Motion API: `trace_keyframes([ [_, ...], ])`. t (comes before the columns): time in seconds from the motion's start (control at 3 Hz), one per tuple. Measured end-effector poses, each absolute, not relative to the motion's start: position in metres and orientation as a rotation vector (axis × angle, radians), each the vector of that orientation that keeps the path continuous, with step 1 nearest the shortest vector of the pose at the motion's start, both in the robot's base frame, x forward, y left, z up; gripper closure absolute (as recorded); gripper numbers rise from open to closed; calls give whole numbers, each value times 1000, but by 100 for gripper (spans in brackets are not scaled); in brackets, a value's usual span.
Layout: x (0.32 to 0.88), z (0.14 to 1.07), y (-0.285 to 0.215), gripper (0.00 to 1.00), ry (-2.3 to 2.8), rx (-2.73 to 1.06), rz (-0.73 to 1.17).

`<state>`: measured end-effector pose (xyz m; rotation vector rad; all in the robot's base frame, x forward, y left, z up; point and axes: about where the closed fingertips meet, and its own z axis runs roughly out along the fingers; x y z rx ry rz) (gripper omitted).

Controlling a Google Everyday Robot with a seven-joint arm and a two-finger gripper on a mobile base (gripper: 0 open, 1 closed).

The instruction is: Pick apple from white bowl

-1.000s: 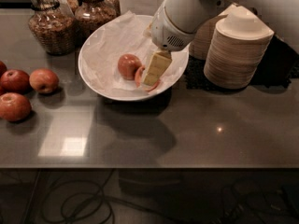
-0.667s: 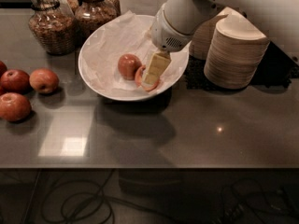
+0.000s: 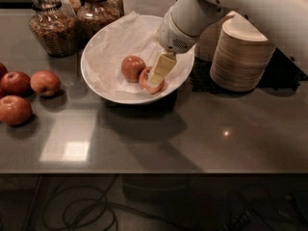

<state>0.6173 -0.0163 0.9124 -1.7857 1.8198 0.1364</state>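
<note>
White bowl (image 3: 89, 72) near the desk's far edge, gripper (image 3: 155, 79) inside.
Apple (image 3: 143, 79) lies right of centre, hidden partly behind the gripper; its stem axis, and whether it is grasped, cannot be told; darker apple (image 3: 133, 67) just left.

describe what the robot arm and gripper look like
The arm is smooth glossy white, thick and rounded, ending in a cylindrical wrist with a small dotted grille. The gripper, down in the white bowl, is pale yellow, flat and tapered. No cables or lettering show.
</note>
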Motion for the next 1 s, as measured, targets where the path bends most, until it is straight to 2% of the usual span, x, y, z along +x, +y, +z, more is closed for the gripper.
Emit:
trace_keyframes([
  [1.0,614,877,-22,31,1886,-1750,242],
])
